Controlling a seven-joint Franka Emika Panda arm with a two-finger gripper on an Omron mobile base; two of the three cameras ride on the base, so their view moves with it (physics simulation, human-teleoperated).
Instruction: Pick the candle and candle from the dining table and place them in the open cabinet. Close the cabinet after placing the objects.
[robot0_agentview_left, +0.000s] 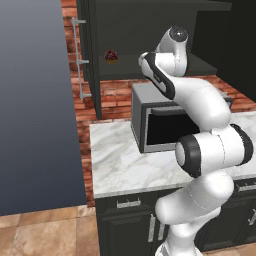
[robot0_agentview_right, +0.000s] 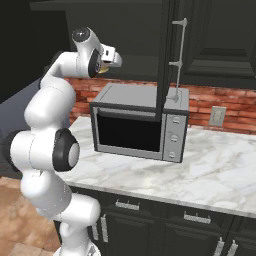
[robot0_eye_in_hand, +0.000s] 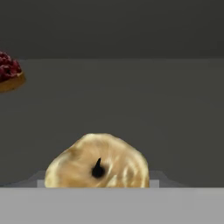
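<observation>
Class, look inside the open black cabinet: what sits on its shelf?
A dark-red cupcake-like candle sits on the cabinet shelf. The gripper brings a golden candle in; its fingers are hidden.

Left base view: from behind the arm's left, looking forward and down at the marble worktop (robot0_agentview_left: 120, 160), microwave (robot0_agentview_left: 155, 125) and open cabinet (robot0_agentview_left: 125, 45). Right base view: the same worktop and microwave from the arm's right — about as far from the brick wall (robot0_agentview_right: 220, 107). Hand view: close, facing along the cabinet shelf (robot0_eye_in_hand: 131, 100) — candle (robot0_eye_in_hand: 98, 164) in the foreground.

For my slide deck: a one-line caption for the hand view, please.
Squat golden candle at the gripper, facing the dark cabinet shelf, a dark-red cupcake-like lump off to one side.
</observation>
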